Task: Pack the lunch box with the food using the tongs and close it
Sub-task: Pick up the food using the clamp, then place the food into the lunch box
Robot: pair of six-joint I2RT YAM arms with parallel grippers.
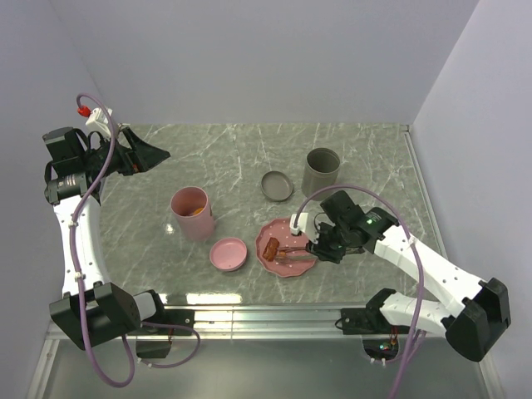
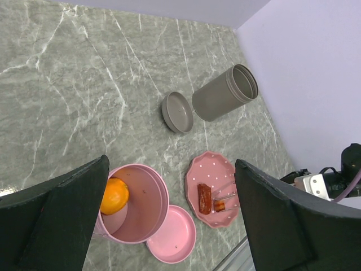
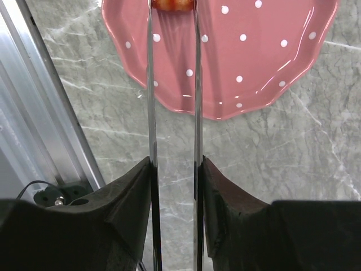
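Note:
The lunch box is a pink round tin standing open, with a whole orange inside against its wall. Its pink lid lies beside it, hollow side up. On the pink dotted plate lie a reddish-brown sausage bit and a smaller piece. My right gripper is shut on the tongs, pressing both thin arms. The tong tips sit either side of the smaller piece. My left gripper hangs open and empty, high above the tin at the far left.
A grey cylindrical container stands at the back right with its grey lid beside it. A metal rail runs along the near table edge, close to the plate. White walls close the table at the back and right.

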